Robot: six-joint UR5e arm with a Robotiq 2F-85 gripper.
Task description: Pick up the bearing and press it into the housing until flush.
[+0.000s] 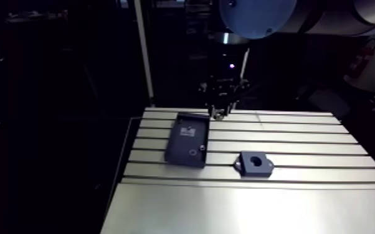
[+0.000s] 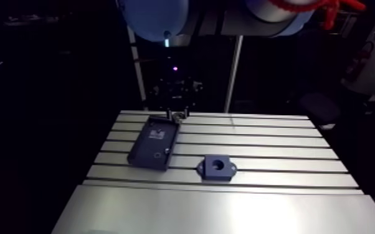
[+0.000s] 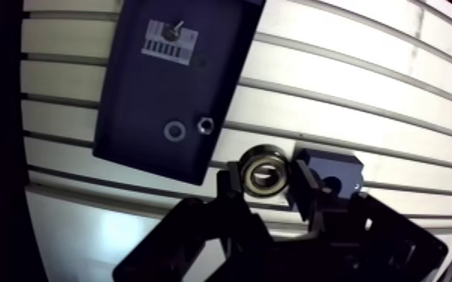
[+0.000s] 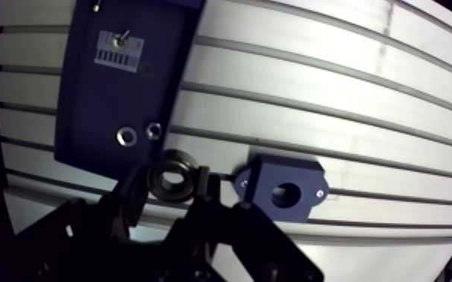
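Closest to your wrist camera is the end effector (image 3: 268, 180), and its two fingers (image 3: 233, 181) are clamped on the bearing (image 4: 173, 178), one on each side of the outer ring. You are looking at the bearing face-on: a metallic ring with a dark centre hole. It is in the grip, not in the housing.

Ahead of the fingers in that view, the dark housing (image 4: 304, 176) lies flat on the slotted counter (image 3: 364, 97), round bore facing up. It is a blocky piece with a small tab at each side.

Beside the housing you have a dark rectangular tray (image 3: 154, 97), set at a slight angle across the slots. It carries a pale striped label (image 3: 167, 37) towards one end, and a small washer (image 3: 174, 130) and nut (image 3: 206, 124) close together towards the other.

From the arm view, the end effector hangs over the tray's far end, near the back edge of the counter, well apart from the housing. You cannot tell its height above the counter.
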